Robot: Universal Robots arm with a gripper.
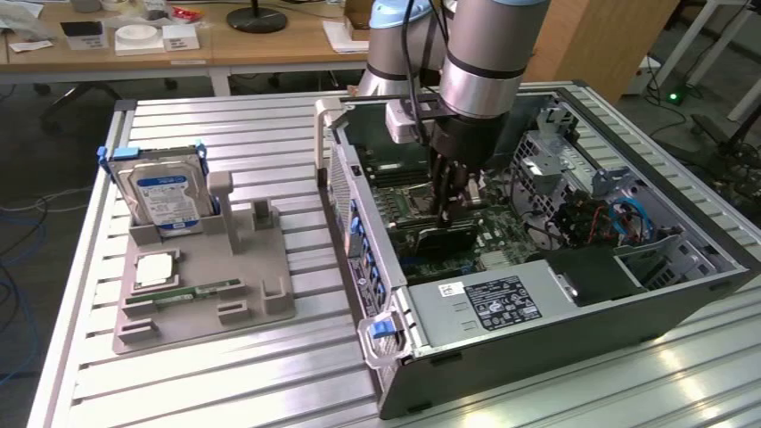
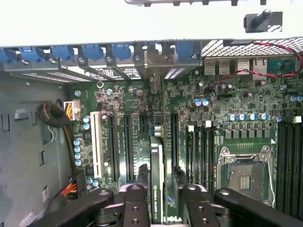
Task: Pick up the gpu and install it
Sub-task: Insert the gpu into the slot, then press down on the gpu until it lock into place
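Note:
Inside the open computer case, my gripper reaches down over the motherboard. It is shut on the gpu, a thin card with a dark cooler that stands on edge. In the wrist view the gpu shows edge-on between my two fingers, upright over a long expansion slot. Its silver end bracket meets the case's rear wall with the blue clips. How deep the card sits in the slot is hidden.
A grey fixture on the slatted table holds the hard drive, a green memory stick and a small square chip. Within the case are the power supply, the CPU socket, a white slot and cables.

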